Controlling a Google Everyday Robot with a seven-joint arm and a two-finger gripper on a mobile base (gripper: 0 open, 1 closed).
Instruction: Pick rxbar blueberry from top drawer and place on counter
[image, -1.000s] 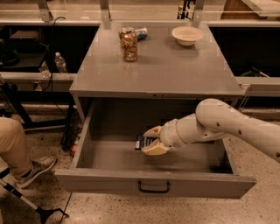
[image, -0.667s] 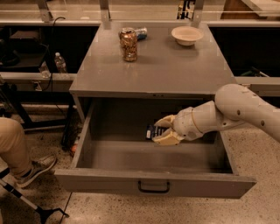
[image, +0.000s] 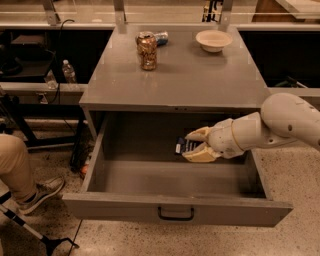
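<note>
The top drawer (image: 175, 212) is pulled wide open, its black handle at the front centre. My gripper (image: 196, 145) reaches in from the right and is shut on the rxbar blueberry (image: 185, 145), a small dark navy packet with white print, held between the two cream fingers (image: 202, 155) above the drawer floor, near the drawer's back. The counter (image: 185, 75) is the flat grey top just behind and above the gripper.
On the counter stand a brown can (image: 147, 51), a blue-and-silver can lying on its side behind it (image: 161, 36) and a white bowl (image: 213, 40) at the back right. A seated person's leg and shoe (image: 30, 187) are at the left. A water bottle (image: 68, 72) stands on a left shelf.
My gripper has lifted the packet up off the drawer floor and moved it right and toward the back of the drawer, closer to the counter's front edge.
</note>
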